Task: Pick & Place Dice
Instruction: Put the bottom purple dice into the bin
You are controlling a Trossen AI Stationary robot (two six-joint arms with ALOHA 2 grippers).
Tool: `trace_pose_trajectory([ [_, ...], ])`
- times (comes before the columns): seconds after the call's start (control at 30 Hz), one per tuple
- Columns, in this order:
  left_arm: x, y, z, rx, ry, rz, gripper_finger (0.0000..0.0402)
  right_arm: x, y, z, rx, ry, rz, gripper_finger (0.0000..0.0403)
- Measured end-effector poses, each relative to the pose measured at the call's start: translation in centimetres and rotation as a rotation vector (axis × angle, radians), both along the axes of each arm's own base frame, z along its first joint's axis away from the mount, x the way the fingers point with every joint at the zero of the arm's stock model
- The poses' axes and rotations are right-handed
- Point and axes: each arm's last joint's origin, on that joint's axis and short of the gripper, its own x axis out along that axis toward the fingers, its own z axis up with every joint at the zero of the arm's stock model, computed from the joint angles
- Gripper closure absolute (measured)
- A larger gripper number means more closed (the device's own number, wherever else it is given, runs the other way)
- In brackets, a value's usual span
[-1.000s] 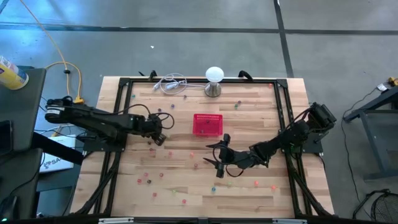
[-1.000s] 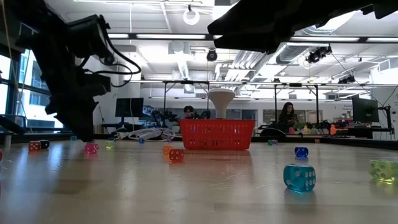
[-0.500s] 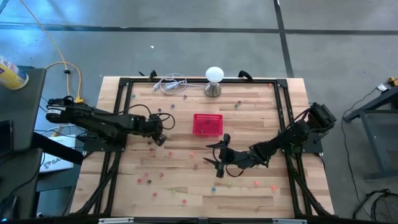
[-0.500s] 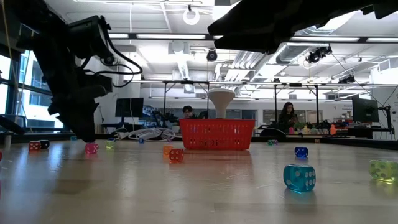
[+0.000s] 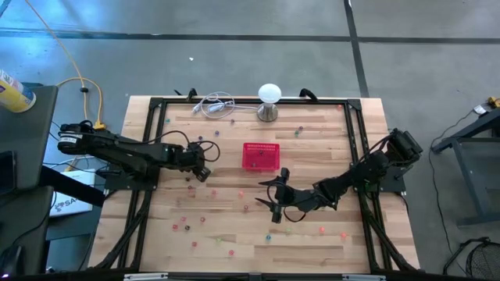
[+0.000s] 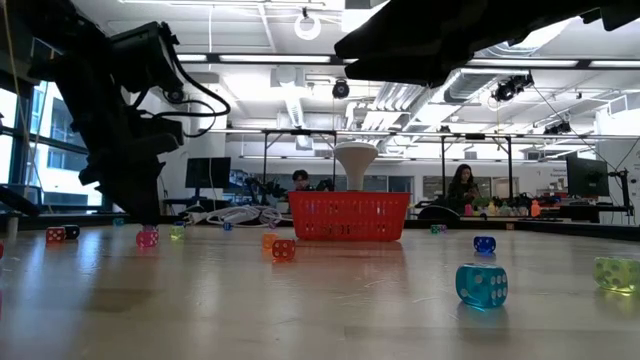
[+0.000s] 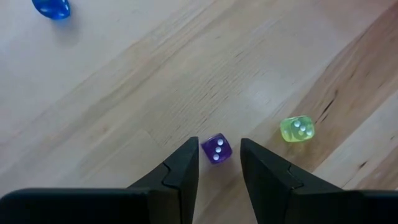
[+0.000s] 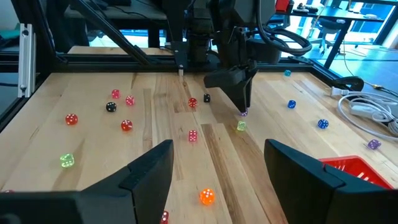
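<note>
Wooden counter (image 5: 312, 156) fills the middle of the high view, black frame rails along its edges. Left arm reaches in from the counter's left side; left gripper (image 5: 201, 173) is down at the surface, beside the red mesh basket (image 5: 260, 155), with clear wood between them. Right arm comes in from the right edge; right gripper (image 5: 273, 199) hangs on the near side of the basket, spread wide and holding nothing.

Only the left wrist view shows the detail: left gripper (image 7: 217, 163) sits narrow, fingers (image 7: 186, 165) straddling a purple die (image 7: 216, 149), small gaps both sides, not clamped. A yellow-green die (image 7: 296, 129) lies just beside the right-hand finger, a blue die (image 7: 52, 7) well apart and cut off by the frame edge.

Right wrist view looks across at the left gripper (image 8: 239, 93) tip-down on the same purple die (image 8: 245, 112), with red, black, orange and blue dice (image 8: 127, 125) scattered around; basket corner is cut off there.

Low view: the right arm is just a dark mass along the top edge, and the left gripper tip hides the purple die. From above, the dice (image 5: 187, 227) are only coloured specks.

White globe lamp (image 5: 269, 101) and a coiled white cable (image 5: 215, 104) sit at the far edge beyond the basket.
</note>
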Motion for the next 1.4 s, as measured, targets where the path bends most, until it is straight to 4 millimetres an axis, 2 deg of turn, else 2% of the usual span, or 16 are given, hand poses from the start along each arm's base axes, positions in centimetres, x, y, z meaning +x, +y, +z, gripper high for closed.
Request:
trace_pose_trajectory([
  [0.87, 0.0, 0.0, 0.0, 0.057, 0.022, -0.058, 0.0289, 0.0, 0.0, 0.0, 0.0, 0.001, 0.0, 0.0161],
  [1.4, 0.8, -0.1, -2.1, 0.06, 0.121, -0.066, 0.0289, 0.0, 0.0, 0.0, 0.0, 0.001, 0.0, 0.0161],
])
